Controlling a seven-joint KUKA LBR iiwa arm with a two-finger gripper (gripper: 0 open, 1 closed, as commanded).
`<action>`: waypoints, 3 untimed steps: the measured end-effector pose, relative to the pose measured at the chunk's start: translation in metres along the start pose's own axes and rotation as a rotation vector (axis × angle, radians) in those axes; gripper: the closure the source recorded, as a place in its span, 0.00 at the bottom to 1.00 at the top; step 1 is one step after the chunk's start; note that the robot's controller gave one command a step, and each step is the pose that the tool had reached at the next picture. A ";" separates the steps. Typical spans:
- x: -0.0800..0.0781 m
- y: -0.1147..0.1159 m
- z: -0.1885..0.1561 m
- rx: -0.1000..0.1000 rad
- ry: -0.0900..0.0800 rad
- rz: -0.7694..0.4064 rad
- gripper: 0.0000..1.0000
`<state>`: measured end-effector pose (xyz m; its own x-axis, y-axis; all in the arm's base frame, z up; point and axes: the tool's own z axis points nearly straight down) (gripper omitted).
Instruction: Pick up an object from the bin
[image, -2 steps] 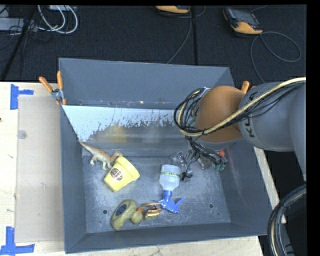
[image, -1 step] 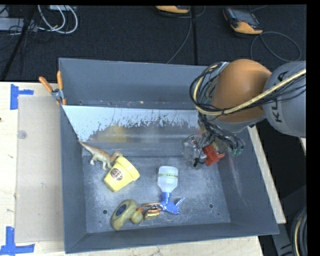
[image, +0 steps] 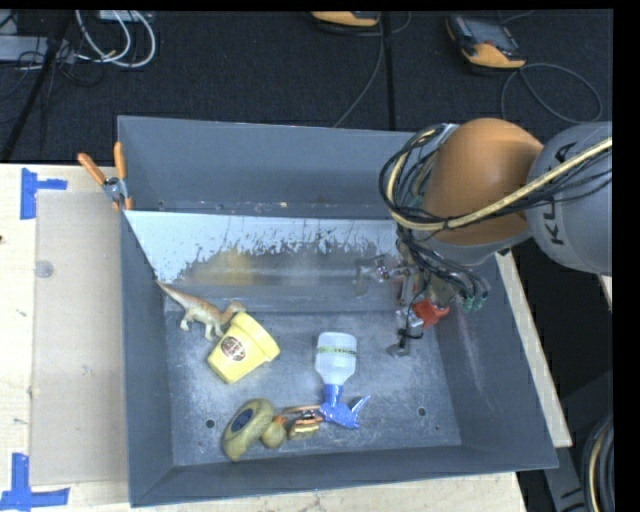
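Grey bin (image: 300, 190) floor around your gripper (image: 403, 340) is bare, so it likely sits low just right of the white bottle (image: 336, 358) as its nearest pick; you cannot tell whether it is apart or together.

A white bottle (image: 336, 358) with a pale green band lies near the middle of the bin (image: 480, 400), narrow end toward the front. Just in front of it is a small blue figure (image: 343, 410), beside a brown-orange piece (image: 302, 423) and an olive lump (image: 247, 427) with a blue oval. Further left lie a tipped yellow cup (image: 241, 349) and a tan dinosaur (image: 200, 313).
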<state>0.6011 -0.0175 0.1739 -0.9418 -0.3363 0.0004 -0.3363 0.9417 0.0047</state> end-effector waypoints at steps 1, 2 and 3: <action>0.000 0.000 0.000 0.000 0.000 0.001 0.00; -0.003 0.012 0.014 0.003 -0.003 -0.133 0.00; -0.011 0.029 0.053 -0.001 -0.001 -0.384 0.00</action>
<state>0.6012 0.0141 0.1212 -0.7475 -0.6643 -0.0027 -0.6643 0.7475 0.0049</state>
